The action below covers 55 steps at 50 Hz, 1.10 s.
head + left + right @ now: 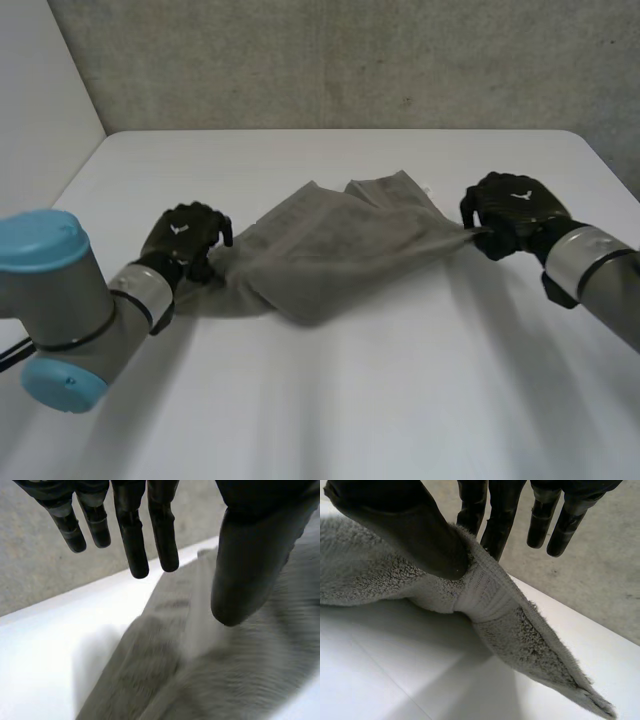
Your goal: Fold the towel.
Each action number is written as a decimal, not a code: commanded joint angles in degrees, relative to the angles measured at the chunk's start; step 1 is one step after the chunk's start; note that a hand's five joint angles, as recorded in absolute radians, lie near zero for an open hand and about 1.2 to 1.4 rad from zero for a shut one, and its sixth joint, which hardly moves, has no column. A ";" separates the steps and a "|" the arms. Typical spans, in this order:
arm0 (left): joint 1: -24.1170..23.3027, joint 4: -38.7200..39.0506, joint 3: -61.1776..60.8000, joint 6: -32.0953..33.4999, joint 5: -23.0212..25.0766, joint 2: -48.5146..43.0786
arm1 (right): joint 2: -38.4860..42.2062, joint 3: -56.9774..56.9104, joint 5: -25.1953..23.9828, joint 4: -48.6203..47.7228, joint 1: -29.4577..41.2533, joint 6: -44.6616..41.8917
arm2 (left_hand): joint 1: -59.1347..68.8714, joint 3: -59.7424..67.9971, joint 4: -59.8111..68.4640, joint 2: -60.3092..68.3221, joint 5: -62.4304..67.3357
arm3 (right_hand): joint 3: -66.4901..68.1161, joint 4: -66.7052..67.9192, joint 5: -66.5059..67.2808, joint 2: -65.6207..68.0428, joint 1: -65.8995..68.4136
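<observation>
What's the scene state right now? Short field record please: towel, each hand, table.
towel: grey, bunched, no neat fold, lying mid-table between the hands
left hand: at the towel's left end, fingers straight over the cloth, not pinching
right hand: pinches the towel's right edge between thumb and fingers, edge raised off the surface
table: white
fold status: not yet made

A big white table [330,410] stands by a rough grey wall [350,60]. A smooth white wall [35,100] is beside it.
</observation>
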 commanded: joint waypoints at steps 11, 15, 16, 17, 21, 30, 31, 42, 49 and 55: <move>-1.41 0.51 -1.84 4.26 -0.59 -1.56 | 2.12 -3.07 -0.18 1.78 -2.22 -0.58 | -2.72 -3.31 -3.76 -3.02 -1.88 | -3.02 -4.35 3.17 4.70 4.05; -1.67 0.33 -3.42 4.52 -0.15 0.72 | 2.12 -3.60 -0.09 2.05 -1.96 -0.32 | -2.72 -3.31 -3.76 -3.02 -1.88 | -3.02 -4.35 3.17 4.70 4.05; -1.68 0.16 -4.12 4.70 -0.06 2.03 | 2.20 -3.69 -0.09 2.05 -1.87 -0.32 | -2.72 -3.31 -3.76 -3.02 -1.88 | -3.02 -4.35 3.17 4.70 4.05; -1.68 0.16 -4.13 4.70 -0.06 2.05 | 2.20 -3.69 -0.09 2.05 -1.87 -0.32 | -2.72 -3.31 -3.76 -3.02 -1.88 | -3.02 -4.35 3.17 4.70 4.05; -1.24 -2.21 -5.53 4.88 0.38 4.68 | 2.64 -3.69 0.00 2.13 -1.87 -0.40 | -2.72 -3.31 -3.76 -3.02 -1.88 | -3.02 -4.35 3.17 4.70 4.05; -0.36 -8.63 -6.24 4.88 2.84 6.35 | 3.70 -3.78 0.00 2.05 -1.96 -0.76 | -2.72 -3.31 -3.76 -3.02 -1.88 | -3.02 -4.35 3.17 4.70 4.05; -0.18 -9.42 -6.32 4.88 3.88 6.35 | 3.70 -3.78 0.08 2.05 -1.96 -0.84 | -2.39 -3.31 -3.76 -2.68 -1.54 | -3.02 -4.35 3.17 4.70 4.05; 0.26 -10.04 -5.80 5.14 4.77 2.67 | 4.05 -3.87 0.08 2.05 -2.05 -0.84 | -2.05 -3.31 -3.76 -2.34 -1.21 | -3.02 -4.35 3.17 4.70 4.05; 0.26 -9.25 -4.39 5.67 4.86 0.29 | 3.88 -4.04 0.08 2.13 -2.22 -0.84 | -1.54 -3.31 -3.76 -1.84 -0.70 | -3.02 -4.35 3.17 4.70 4.05; 0.35 -9.34 -2.11 8.30 4.69 -2.34 | 3.17 -4.13 0.08 2.22 -2.40 -0.67 | 1.13 -3.31 -3.76 0.84 1.97 | -3.02 -4.35 3.17 4.70 4.05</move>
